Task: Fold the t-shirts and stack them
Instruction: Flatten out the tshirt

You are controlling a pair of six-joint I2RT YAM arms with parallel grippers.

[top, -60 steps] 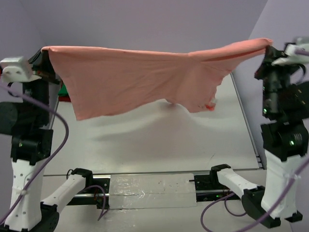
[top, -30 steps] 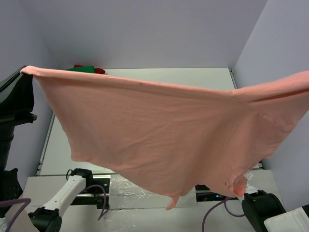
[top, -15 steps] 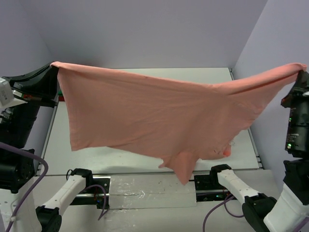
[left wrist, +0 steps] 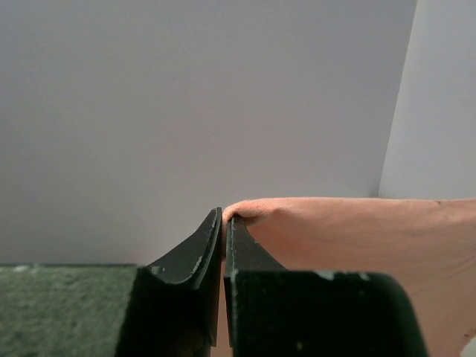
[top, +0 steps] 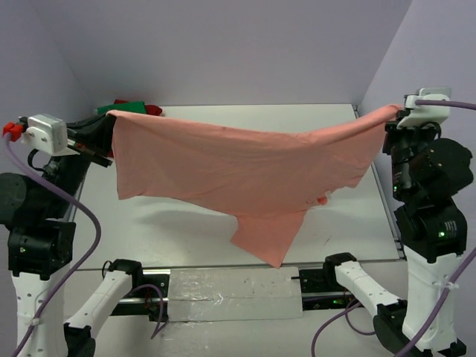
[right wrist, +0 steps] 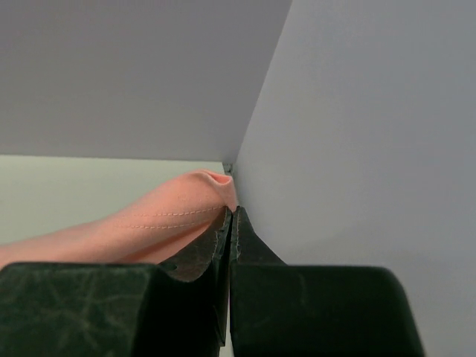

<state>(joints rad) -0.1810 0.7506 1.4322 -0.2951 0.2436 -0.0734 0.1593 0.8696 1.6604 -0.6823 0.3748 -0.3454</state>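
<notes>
The salmon-pink t-shirt (top: 245,171) hangs spread in the air between my two grippers, its lower flap reaching down toward the table's near edge. My left gripper (top: 111,115) is shut on its left corner, and the left wrist view shows the cloth (left wrist: 357,238) pinched at the fingertips of my left gripper (left wrist: 224,216). My right gripper (top: 396,111) is shut on its right corner, and the right wrist view shows the hemmed cloth (right wrist: 149,223) pinched at my right gripper (right wrist: 229,212). A bright green t-shirt (top: 119,107) and a dark red t-shirt (top: 152,109) lie at the far left corner, mostly hidden.
The white table (top: 335,230) has purple walls at the back and both sides. The arm bases and a taped patch (top: 230,286) sit at the near edge, with purple cables beside them.
Both grippers have moved away from the camera and lower with the pink shirt. The shirt swung back over the table, and the green and red shirts show again.
</notes>
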